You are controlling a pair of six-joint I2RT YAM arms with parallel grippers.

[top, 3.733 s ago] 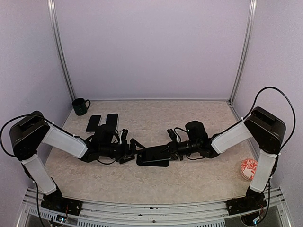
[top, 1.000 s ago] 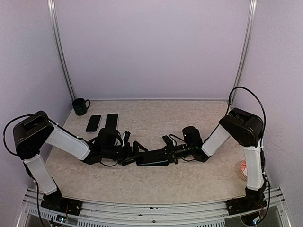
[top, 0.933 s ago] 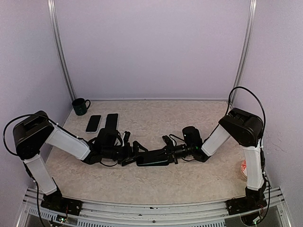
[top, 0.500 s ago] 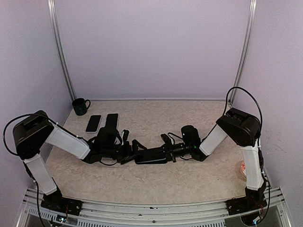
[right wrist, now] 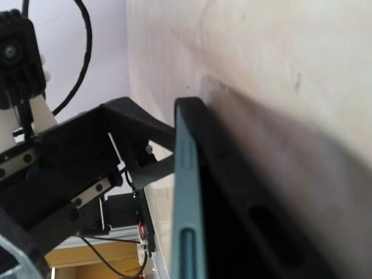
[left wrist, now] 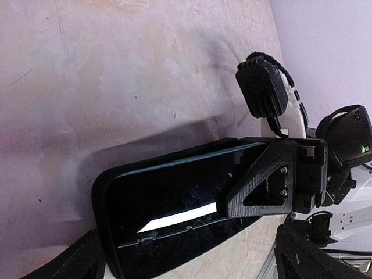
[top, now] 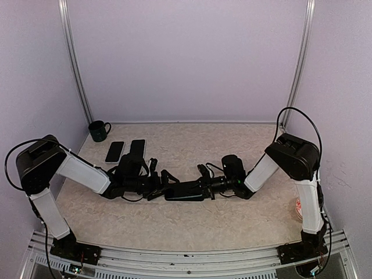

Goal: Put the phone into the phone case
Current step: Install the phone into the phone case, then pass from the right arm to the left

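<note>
A dark-screened phone (top: pixel 185 190) with a teal edge lies in a black case at the table's middle, between both grippers. In the left wrist view the screen (left wrist: pixel 174 203) sits inside the case rim (left wrist: pixel 102 192). One of the right gripper's fingers (left wrist: pixel 261 180) presses on the screen. My left gripper (top: pixel 161 185) is open, its fingers spread at either side of the case's left end (left wrist: pixel 190 247). My right gripper (top: pixel 204 185) grips the right end. The right wrist view shows the phone's teal side (right wrist: pixel 187 203) edge-on against the black case (right wrist: pixel 244 221). My own right fingers are hidden there.
A dark green mug (top: pixel 99 131) stands at the back left corner. Two spare dark phones (top: pixel 115 151) (top: pixel 137 147) lie behind the left arm. A red-and-white round thing (top: pixel 299 207) sits by the right arm's base.
The right arm has folded in and shifted left. The phone and case have slid slightly left and back with it. The left gripper stays at the case's left end.
</note>
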